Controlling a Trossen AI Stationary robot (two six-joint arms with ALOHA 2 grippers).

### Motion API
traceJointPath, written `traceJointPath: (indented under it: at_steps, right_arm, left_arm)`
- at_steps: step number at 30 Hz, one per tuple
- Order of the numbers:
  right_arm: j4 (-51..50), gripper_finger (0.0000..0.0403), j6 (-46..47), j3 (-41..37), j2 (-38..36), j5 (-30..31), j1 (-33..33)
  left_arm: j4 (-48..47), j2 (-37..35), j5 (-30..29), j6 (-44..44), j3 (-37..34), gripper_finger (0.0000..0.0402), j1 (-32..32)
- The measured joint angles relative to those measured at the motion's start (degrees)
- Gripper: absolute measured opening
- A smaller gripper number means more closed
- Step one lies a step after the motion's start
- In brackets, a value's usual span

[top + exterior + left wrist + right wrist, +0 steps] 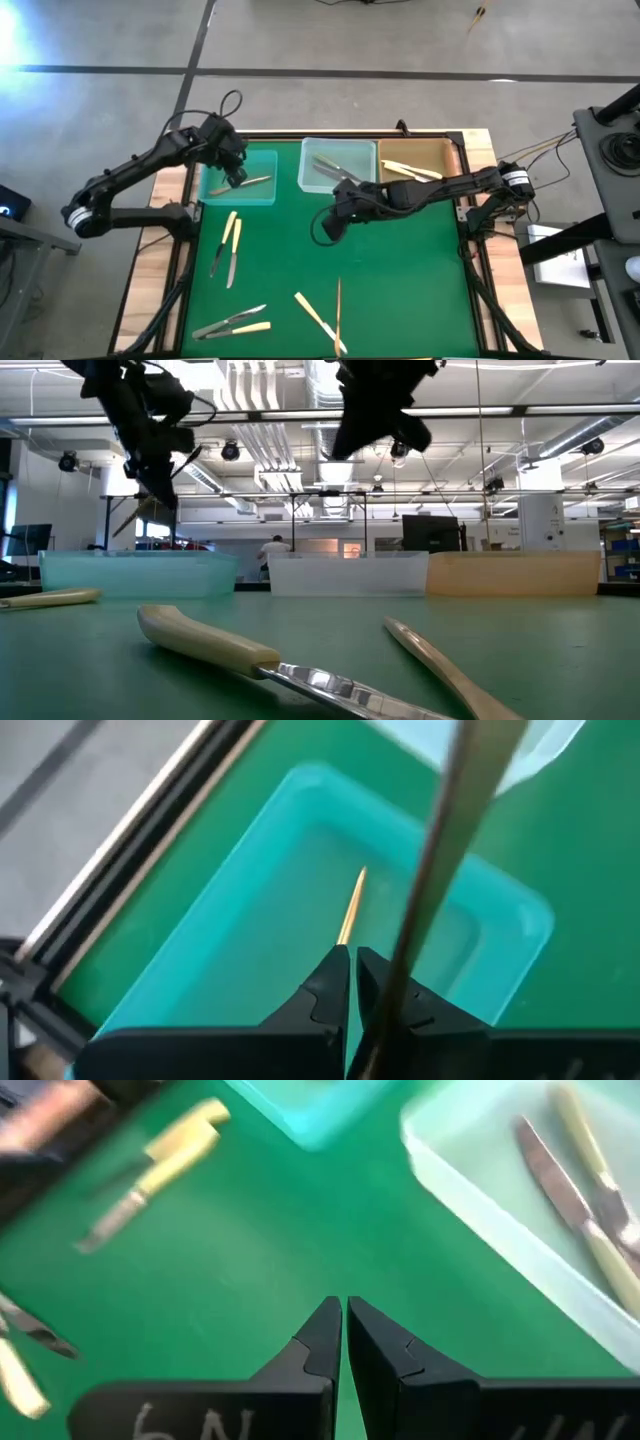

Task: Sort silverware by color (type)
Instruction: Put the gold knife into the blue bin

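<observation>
My left gripper [235, 172] is shut on a golden-bronze piece of silverware [255, 183] above the teal tray [262, 160] at the mat's far left. The low view shows that piece [128, 520] slanting below the gripper, above the tray's rim. My right gripper [335, 218] hangs shut with nothing in it over the green mat, near the clear tray [310, 170]. That tray holds silver pieces [560, 1175]. Cream-yellow pieces [410, 170] lie in the amber tray [445, 150]. More silverware lies flat on the mat [228, 245]. My left gripper pinches the golden-bronze piece between its two fingers, and a slim golden end [352, 905] sticks out past the fingertips. The fingers slant down from above the teal tray. The piece is tilted and lifted clear of the tray. A blurred bronze strip [440, 870] crosses close by; whether it belongs to that piece I cannot tell.
Cream-handled knives lie on the mat's left [165, 1160], further pieces at the near left [232, 322] and near middle [322, 320]. The three trays stand in a row along the mat's far edge. Bare mat lies under my right gripper and toward the right edge.
</observation>
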Motion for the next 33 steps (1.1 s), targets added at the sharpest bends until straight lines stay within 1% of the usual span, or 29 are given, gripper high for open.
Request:
traceJointPath:
  at_steps: [3,7,9,10,11,12,15,16,17,18,19,20,24,28,30,33]
  right_arm:
    - [-5.7,0.0013,2.7,0.0,0.0,-1.7,0.1]
    - [-10.5,0.0013,5.3,-0.5,0.0,-4.4,1.0]
    - [-11.8,0.0013,5.3,-0.8,0.0,-7.6,1.6]
    - [-12.6,0.0013,6.1,-1.0,0.0,-9.6,1.9]
    - [-13.1,0.0013,7.3,-1.1,0.0,-11.1,2.3]
    - [-13.1,0.0013,8.9,-1.3,0.1,-12.3,2.8]
    - [-12.8,0.0013,11.6,-1.4,1.2,-13.7,5.1]
    - [-12.8,0.0013,12.3,-1.4,1.9,-13.7,6.0]
    - [-12.7,0.0013,12.9,-1.4,2.7,-13.7,6.9]
    - [-12.5,0.0013,13.6,-1.4,3.6,-13.7,7.7]
    - [-12.5,0.0013,14.5,-1.4,4.6,-13.7,8.5]
    - [-12.4,0.0013,15.4,-1.4,5.6,-13.7,9.3]
    - [-12.4,0.0013,17.7,-1.5,9.0,-13.7,12.2]
    - [-12.6,0.0013,15.5,-1.3,10.2,-14.9,15.1]
    - [-12.9,0.0013,12.3,-1.3,9.6,-15.2,17.2]
    - [-13.5,0.0013,6.6,-1.3,8.8,-17.3,21.4]
  left_arm:
    - [-1.0,1.5,0.0,2.1,-1.0,0.0028,1.4]
    - [-0.9,3.5,-0.1,4.6,-1.2,0.0059,2.0]
    - [-1.7,4.4,0.7,3.8,-0.7,0.0075,2.0]
    - [-2.2,4.6,2.3,2.8,-0.2,0.0082,1.9]
    - [-2.6,4.6,5.7,2.1,0.3,0.0087,1.8]
    - [-2.7,4.5,11.1,1.6,0.5,0.0091,1.7]
    - [-1.4,3.6,32.9,-3.0,0.5,0.0096,0.6]
    - [-0.4,3.3,39.0,-5.1,0.5,0.0097,-0.3]
    - [-0.1,3.0,42.7,-6.8,0.5,0.0097,-1.5]
    - [-0.1,2.7,43.9,-8.4,0.5,0.0097,-3.1]
    - [-0.2,2.4,43.1,-10.1,0.5,0.0097,-5.1]
    - [-0.2,2.0,40.7,-11.7,0.5,0.0097,-7.5]
    - [-0.2,0.8,27.1,-20.0,0.5,0.0097,-18.3]
    - [0.0,-0.1,17.1,-29.3,1.0,0.0097,-29.1]
    - [1.1,-0.3,14.2,-34.7,1.3,0.0097,-33.9]
    - [5.1,-0.4,13.7,-43.1,1.3,0.0097,-40.5]
